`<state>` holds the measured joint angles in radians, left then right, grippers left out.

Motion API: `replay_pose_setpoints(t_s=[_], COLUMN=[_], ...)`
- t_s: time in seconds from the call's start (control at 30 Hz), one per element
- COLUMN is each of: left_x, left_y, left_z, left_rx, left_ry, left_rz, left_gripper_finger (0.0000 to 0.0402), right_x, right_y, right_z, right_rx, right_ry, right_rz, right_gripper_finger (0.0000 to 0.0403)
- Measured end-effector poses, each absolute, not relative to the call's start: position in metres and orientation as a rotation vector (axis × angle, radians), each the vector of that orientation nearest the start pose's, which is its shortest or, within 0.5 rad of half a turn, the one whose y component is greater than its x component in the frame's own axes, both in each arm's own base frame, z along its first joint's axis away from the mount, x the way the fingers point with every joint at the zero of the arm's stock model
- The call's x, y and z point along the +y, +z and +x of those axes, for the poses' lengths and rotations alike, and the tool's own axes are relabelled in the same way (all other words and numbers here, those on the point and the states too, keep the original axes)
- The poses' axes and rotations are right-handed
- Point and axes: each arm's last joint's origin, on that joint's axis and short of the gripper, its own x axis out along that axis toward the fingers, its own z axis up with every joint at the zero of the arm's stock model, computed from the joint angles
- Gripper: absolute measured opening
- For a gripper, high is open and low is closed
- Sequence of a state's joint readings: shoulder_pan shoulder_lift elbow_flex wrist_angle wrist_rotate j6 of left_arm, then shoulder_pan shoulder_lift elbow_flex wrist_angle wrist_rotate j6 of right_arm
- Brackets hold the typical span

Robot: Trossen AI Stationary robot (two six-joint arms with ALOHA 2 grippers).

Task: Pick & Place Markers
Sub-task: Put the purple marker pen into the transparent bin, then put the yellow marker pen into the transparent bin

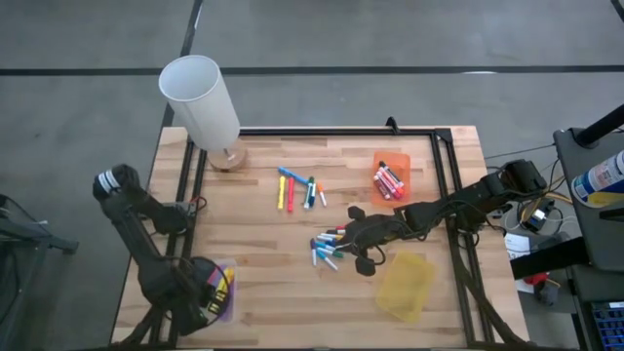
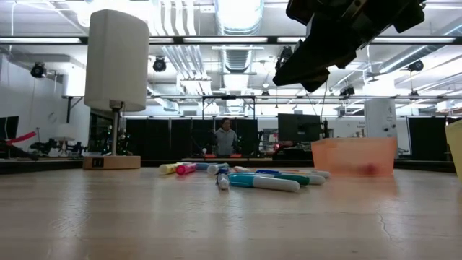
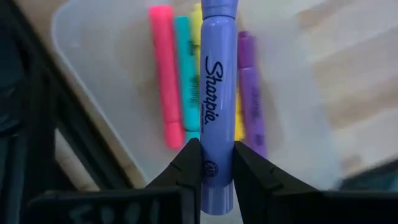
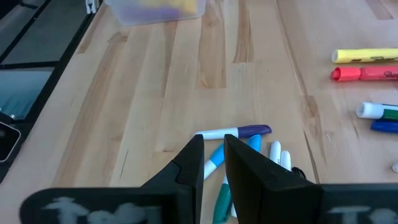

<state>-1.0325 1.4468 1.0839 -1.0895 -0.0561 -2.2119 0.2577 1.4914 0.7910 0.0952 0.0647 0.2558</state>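
Lab hall: monitors [image 2: 297,127], ceiling ducts [image 2: 180,54], workbenches.
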Motion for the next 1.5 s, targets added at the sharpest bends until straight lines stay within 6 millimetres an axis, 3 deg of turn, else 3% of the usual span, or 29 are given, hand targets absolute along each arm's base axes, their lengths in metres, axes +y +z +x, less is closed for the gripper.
replay_pose_setpoints(t_s=[0.37, 0.63, 1.0, 1.23, 1.5], left_x=[-0.217, -0.216, -0.214, -0.208, -0.189], left_y=[0.214, 0.213, 0.211, 0.224, 0.252], left_z=[0.130, 0.129, 0.129, 0.125, 0.117], left_rx=[1.408, 1.413, 1.422, 1.433, 1.323], left_ry=[0.851, 0.842, 0.792, 0.696, 0.570], left_rz=[-0.977, -0.972, -0.897, -0.884, -0.909], left_gripper_finger=[0.0076, 0.0122, 0.0126, 0.0126, 0.0126], right_x=[0.076, 0.076, 0.075, 0.075, 0.074], right_y=[0.200, 0.200, 0.200, 0.200, 0.201], right_z=[0.295, 0.295, 0.295, 0.295, 0.296], right_rx=[0.618, 0.618, 0.617, 0.615, 0.595], right_ry=[0.105, 0.105, 0.086, 0.072, 0.017], right_rz=[0.164, 0.164, 0.173, 0.187, 0.215], right_gripper_finger=[0.0057, 0.0057, 0.0057, 0.0057, 0.0057])
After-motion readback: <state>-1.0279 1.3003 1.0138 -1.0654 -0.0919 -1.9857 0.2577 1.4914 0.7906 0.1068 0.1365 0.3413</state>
